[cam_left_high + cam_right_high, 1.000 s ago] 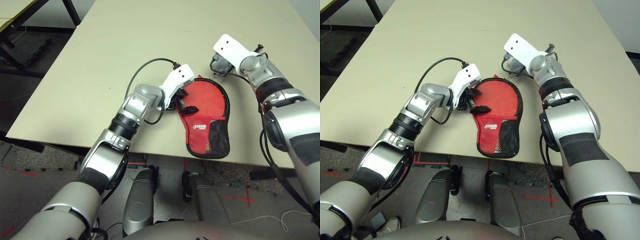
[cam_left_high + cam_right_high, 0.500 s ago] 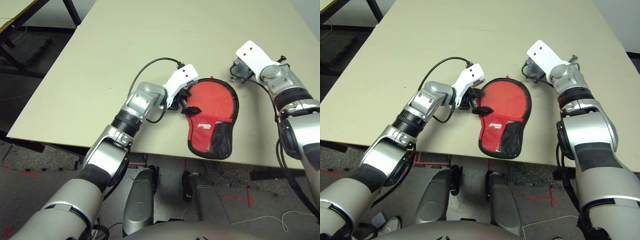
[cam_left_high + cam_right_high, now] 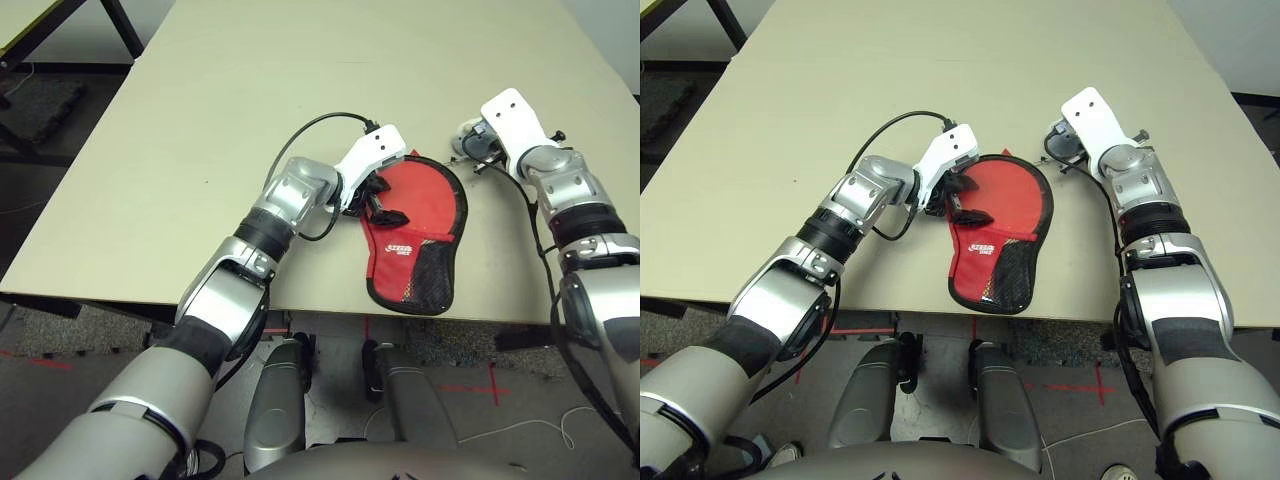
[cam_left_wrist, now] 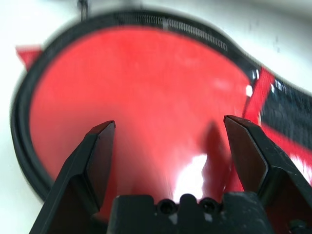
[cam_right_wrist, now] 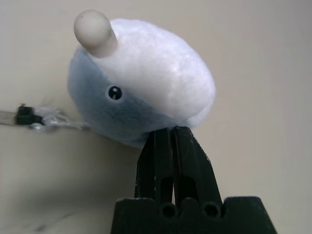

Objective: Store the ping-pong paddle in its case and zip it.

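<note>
Zipping stage: the red case lies flat near the table's front edge. Left gripper hovers spread over its round head. Right gripper, fingers pressed together, sits against the fluffy pompom pull beside the case's far rim; whether it's pinched, I can't tell. Paddle presumably inside. Next: steady the case, draw the pull around.

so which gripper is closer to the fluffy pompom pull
Right. The right gripper, shut, is right at the pompom pull off the case's far edge; the left gripper hangs open over its round red face.

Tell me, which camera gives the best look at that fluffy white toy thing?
The right wrist view: the fluffy pompom pull sits large just beyond the shut right gripper, showing an eye and horn. The head views show a small pale blob beside the case.
</note>
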`<action>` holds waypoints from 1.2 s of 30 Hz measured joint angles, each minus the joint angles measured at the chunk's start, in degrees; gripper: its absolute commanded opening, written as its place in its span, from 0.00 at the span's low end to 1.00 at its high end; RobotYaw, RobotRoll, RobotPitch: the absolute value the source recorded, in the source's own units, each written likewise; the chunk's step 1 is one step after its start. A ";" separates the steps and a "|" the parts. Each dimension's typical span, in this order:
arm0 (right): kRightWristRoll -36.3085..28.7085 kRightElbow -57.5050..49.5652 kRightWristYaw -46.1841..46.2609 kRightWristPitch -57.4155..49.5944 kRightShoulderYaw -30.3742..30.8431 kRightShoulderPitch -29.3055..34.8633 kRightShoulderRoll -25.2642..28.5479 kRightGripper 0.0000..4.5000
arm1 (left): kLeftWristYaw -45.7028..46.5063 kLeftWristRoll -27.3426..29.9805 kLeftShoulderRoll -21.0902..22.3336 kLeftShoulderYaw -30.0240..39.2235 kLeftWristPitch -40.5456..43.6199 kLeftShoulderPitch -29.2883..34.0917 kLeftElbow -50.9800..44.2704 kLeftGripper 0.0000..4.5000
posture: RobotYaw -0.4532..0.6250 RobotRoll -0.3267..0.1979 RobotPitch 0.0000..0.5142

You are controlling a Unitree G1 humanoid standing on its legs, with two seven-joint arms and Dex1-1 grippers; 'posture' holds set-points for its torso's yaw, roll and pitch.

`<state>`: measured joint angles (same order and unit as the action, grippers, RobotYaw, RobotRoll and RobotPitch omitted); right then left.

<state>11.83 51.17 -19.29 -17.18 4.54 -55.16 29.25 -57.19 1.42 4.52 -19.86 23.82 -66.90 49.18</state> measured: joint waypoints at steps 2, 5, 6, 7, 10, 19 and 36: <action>-0.16 -1.17 0.00 -0.61 -0.16 0.30 -0.26 0.01 | 0.01 -0.46 -0.57 0.61 -1.97 -2.81 3.28 1.00 | 0.40 0.62 0.39; -0.17 -3.07 0.00 -1.75 -0.17 0.65 -0.66 0.01 | 0.07 -1.76 -1.63 0.72 -3.97 -4.66 8.52 1.00 | 0.40 0.62 0.38; -0.16 -3.85 -0.01 -1.99 -0.17 0.77 -0.69 0.01 | 0.07 -2.17 -1.88 0.69 -3.99 -4.66 10.02 1.00 | 0.39 0.62 0.38; -0.14 -4.45 -0.01 -2.17 -0.17 0.85 -0.68 0.01 | 0.08 -2.69 -2.11 0.66 -3.94 -4.64 11.46 1.00 | 0.39 0.62 0.38; 0.30 -7.32 -0.05 -2.41 -0.01 1.67 -0.28 0.01 | 0.11 -3.53 -2.63 0.83 -3.34 -4.76 12.57 1.00 | 0.38 0.62 0.38; 1.23 -20.15 -4.17 -6.69 1.31 5.97 4.10 0.01 | 0.12 -4.70 -3.44 0.88 -0.74 -4.31 12.04 1.00 | 0.37 0.62 0.37; -3.88 -69.55 -28.57 -34.93 1.13 34.96 27.05 0.01 | 0.82 -5.04 -4.02 2.52 0.87 -3.40 11.87 1.00 | 0.31 0.62 0.40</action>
<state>7.94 -18.38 -47.86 -52.11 5.66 -20.20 56.30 -56.37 -3.62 0.50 -17.34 24.69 -70.29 61.04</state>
